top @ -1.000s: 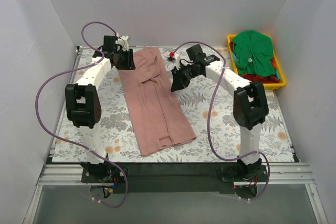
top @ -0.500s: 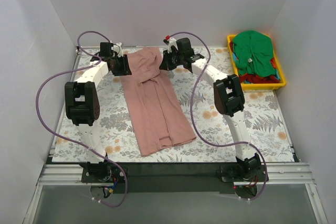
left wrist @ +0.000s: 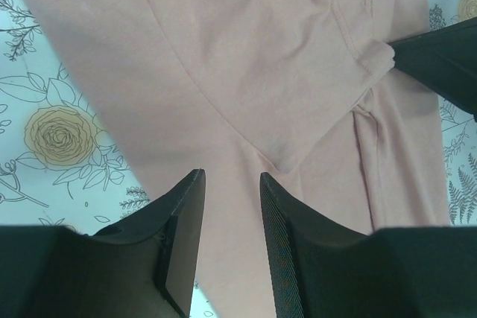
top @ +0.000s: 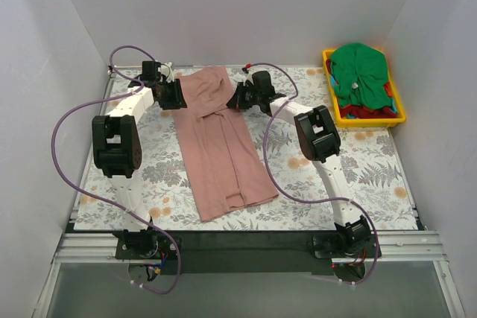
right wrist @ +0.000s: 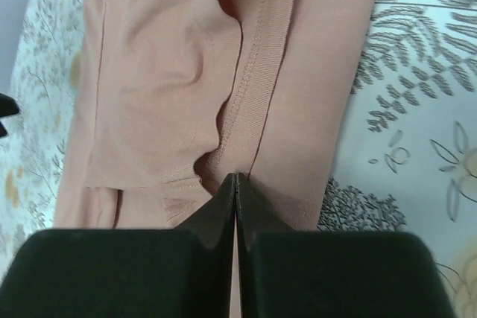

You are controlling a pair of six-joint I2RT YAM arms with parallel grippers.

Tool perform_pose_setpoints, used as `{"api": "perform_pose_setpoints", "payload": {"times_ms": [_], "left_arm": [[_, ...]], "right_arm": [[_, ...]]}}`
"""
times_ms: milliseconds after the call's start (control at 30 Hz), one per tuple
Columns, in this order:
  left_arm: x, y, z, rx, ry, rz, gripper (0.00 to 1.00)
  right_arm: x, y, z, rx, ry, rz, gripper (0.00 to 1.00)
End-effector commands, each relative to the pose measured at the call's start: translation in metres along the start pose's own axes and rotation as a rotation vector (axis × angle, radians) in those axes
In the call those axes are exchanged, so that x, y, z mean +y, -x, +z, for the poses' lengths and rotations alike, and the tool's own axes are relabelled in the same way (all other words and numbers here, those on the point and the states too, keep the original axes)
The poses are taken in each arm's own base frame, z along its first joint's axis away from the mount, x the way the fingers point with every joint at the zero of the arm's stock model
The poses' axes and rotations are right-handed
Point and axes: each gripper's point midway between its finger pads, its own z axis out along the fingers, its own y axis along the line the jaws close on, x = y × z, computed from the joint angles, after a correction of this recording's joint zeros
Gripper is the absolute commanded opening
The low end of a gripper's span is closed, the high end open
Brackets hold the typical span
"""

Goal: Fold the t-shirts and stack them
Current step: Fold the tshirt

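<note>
Nearest the arm bases, the pink t-shirt [top: 223,147] lies flat on the floral-covered desk [top: 358,176]. Its hem is at the near end. Its long axis runs away from the bases, leaning a little to the left as it goes, so the sleeve end is the far end. Both arms reach to that far end, one on each side of the shirt.

The left fingers [left wrist: 186,214] stand apart at the shirt's left edge, with pink cloth showing in the gap and just ahead of their tips. Nothing is clamped between them.

The right fingers [right wrist: 223,214] are pressed together at the right edge, their tips on the stitched sleeve hem. The left wrist view shows the cloth puckered at those tips, which reads as a pinch on the shirt.

The coming move looks like a shift of the shirt to the right to straighten it, still unfolded along its length. It turns on the right edge being held. The right side seems ready, while the left fingers have cloth straight in front of them but no grip on it yet.

Farther off, at the far right corner and well apart from the pink shirt, a yellow bin [top: 373,120] holds a green t-shirt [top: 360,68] lying over some red cloth [top: 361,112].

No brand, label or writing can be read on anything
</note>
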Motion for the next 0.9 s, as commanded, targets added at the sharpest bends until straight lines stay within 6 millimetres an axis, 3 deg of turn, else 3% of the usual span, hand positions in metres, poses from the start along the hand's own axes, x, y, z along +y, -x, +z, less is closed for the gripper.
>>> {"api": "perform_pose_setpoints", "payload": {"times_ms": [0,33,67,133,167,400,500,567,600,633,700,733,800,833,867], "left_arm": [[-0.001,-0.002,0.005,0.014,-0.014,-0.020,0.34],[-0.001,-0.004,0.008,0.020,-0.020,-0.022,0.34],[-0.001,-0.002,0.010,0.017,-0.024,-0.026,0.34],[-0.002,0.003,0.017,0.013,-0.035,-0.028,0.34],[-0.002,0.007,0.019,0.008,-0.039,-0.031,0.34],[-0.010,0.021,0.037,0.004,-0.094,-0.020,0.34],[-0.012,0.026,0.033,-0.013,-0.098,0.008,0.38],[-0.018,0.034,0.021,-0.042,-0.109,0.034,0.41],[-0.021,0.037,0.016,-0.055,-0.128,0.046,0.45],[-0.026,0.042,0.010,-0.076,-0.142,0.064,0.50],[-0.039,0.054,-0.014,-0.123,-0.185,0.098,0.60],[-0.047,0.058,-0.025,-0.139,-0.224,0.125,0.71],[-0.063,0.066,-0.056,-0.186,-0.274,0.168,0.87],[-0.072,0.067,-0.071,-0.206,-0.340,0.194,0.88],[-0.077,0.066,-0.083,-0.225,-0.358,0.231,0.88]], "right_arm": [[-0.057,0.007,-0.023,-0.046,-0.161,0.147,0.01],[-0.070,-0.006,-0.030,-0.026,-0.189,0.181,0.01],[-0.076,0.003,-0.041,-0.047,-0.201,0.196,0.01],[-0.089,-0.007,-0.053,-0.041,-0.239,0.223,0.01],[-0.093,0.000,-0.063,-0.062,-0.254,0.233,0.01],[-0.100,0.016,-0.085,-0.123,-0.284,0.237,0.01],[-0.099,0.029,-0.090,-0.143,-0.273,0.209,0.01],[-0.087,0.042,-0.094,-0.150,-0.230,0.178,0.01],[-0.076,0.050,-0.096,-0.148,-0.188,0.149,0.05],[-0.058,0.067,-0.105,-0.172,-0.155,0.103,0.25],[-0.034,0.084,-0.116,-0.184,-0.096,0.034,0.41],[-0.012,0.104,-0.132,-0.220,-0.071,-0.018,0.54],[0.007,0.117,-0.152,-0.233,-0.066,-0.135,0.66],[0.015,0.122,-0.162,-0.237,-0.066,-0.195,0.81],[0.034,0.134,-0.185,-0.250,-0.065,-0.329,0.89]]}}
